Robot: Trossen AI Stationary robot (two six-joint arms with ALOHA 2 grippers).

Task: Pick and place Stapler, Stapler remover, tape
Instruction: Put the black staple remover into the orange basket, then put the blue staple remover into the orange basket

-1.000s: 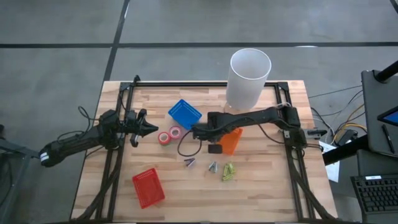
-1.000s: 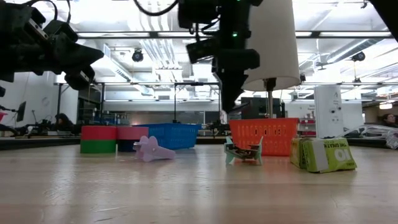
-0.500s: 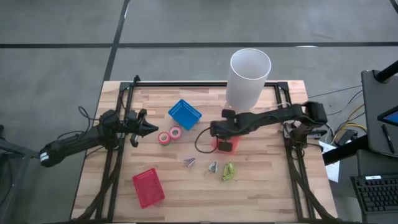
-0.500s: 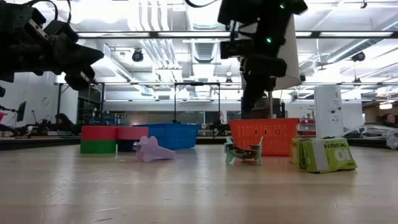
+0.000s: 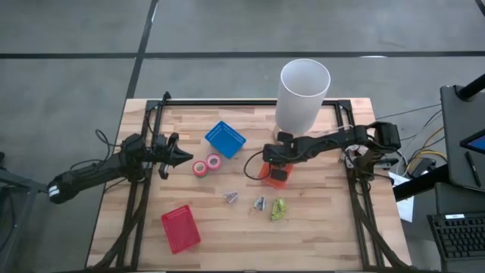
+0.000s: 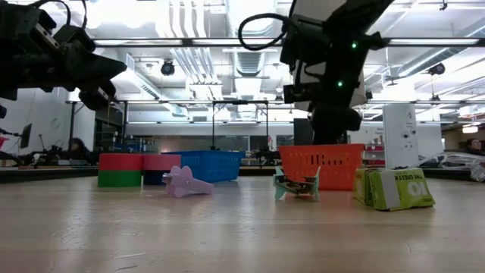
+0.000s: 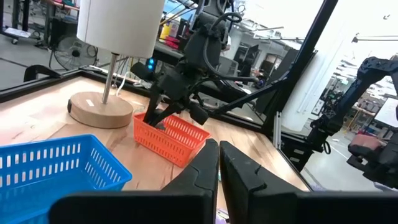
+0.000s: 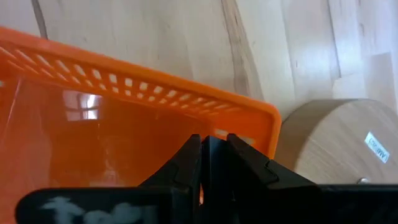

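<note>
The right gripper (image 5: 277, 174) is held over the orange basket (image 5: 267, 172), jaws slightly open and empty. The tape (image 5: 207, 164) should be picked next.

We see a pale, matt planked wooden table (image 5: 326, 227), an orange perforated plastic basket (image 8: 124, 118) with a glossy inside, a blue latticed plastic basket (image 7: 56, 168), and a smooth round wooden lamp base (image 8: 336, 143).
</note>
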